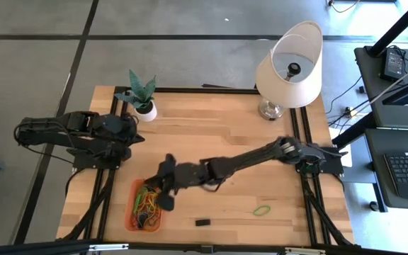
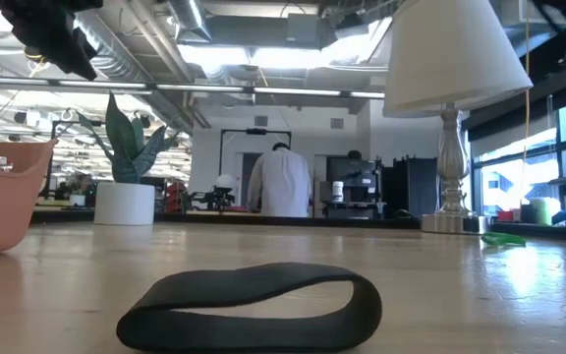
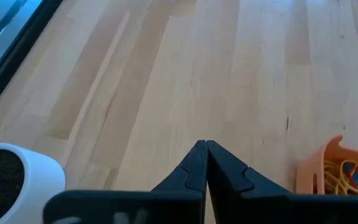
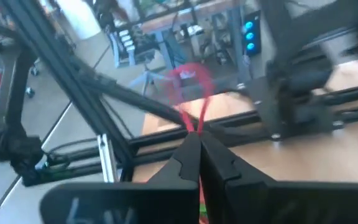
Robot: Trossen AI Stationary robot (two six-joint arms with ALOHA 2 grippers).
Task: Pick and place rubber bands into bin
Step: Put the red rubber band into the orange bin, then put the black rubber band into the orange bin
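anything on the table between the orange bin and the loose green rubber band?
Yes, in the high view: a small black rubber band lies between the bin and the green rubber band, near the front edge.

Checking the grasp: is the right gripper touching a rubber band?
Touching: the right wrist view shows the right gripper shut on a red rubber band.

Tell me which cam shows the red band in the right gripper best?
Right wrist view: the red rubber band stands as a loop pinched between the shut fingers of the right gripper. In the high view the gripper sits over the bin, band not discernible. Low and left wrist views don't show it.
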